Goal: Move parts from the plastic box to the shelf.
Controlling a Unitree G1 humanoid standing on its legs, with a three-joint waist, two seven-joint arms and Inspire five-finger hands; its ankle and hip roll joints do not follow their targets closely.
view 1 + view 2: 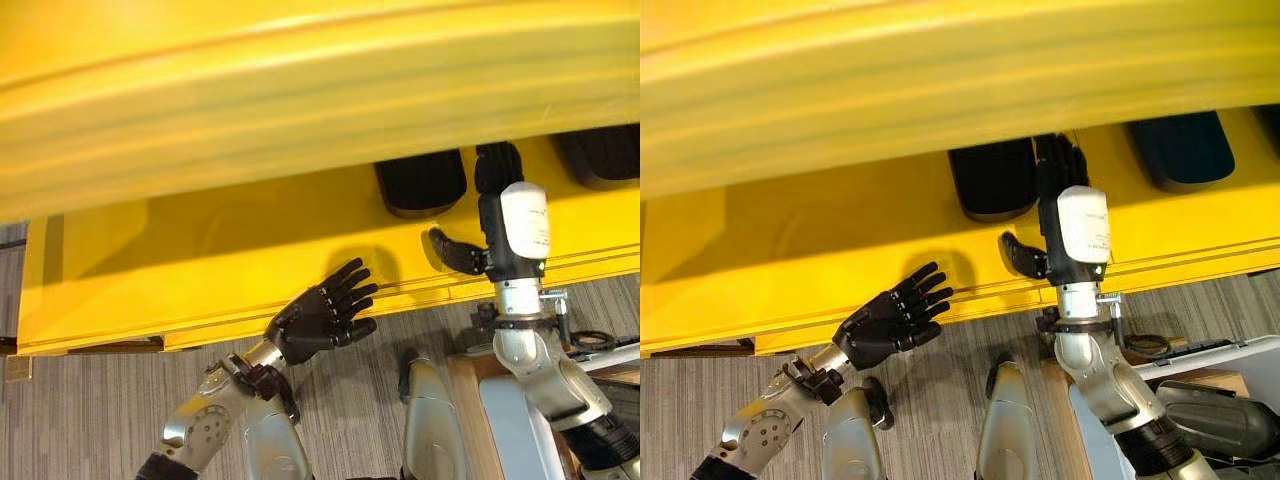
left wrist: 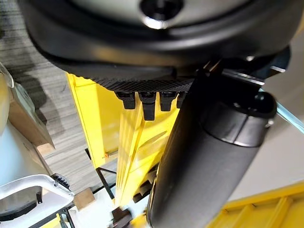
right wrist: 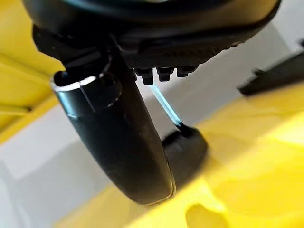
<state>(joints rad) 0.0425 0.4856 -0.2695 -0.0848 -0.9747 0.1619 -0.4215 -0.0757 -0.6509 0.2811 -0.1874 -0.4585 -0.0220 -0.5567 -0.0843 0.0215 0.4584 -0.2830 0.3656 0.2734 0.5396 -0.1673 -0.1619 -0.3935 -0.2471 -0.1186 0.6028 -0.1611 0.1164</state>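
I saw the left hand raised at about seven o'clock from the centre of the head view, palm up, fingers straight and slightly spread, holding nothing. My right arm reached straight toward twelve o'clock, and the right hand had its fingers stretched forward and its thumb out toward nine o'clock.

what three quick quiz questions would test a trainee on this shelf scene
1. True or false: the left hand holds a black part.
2. Which hand reaches over the yellow shelf beside a black part? A) left B) right
3. Fill in: the left hand's fingers are spread ____ the shelf's front edge.

Key: 1 false, it holds nothing. 2 B, the right hand. 3 by.
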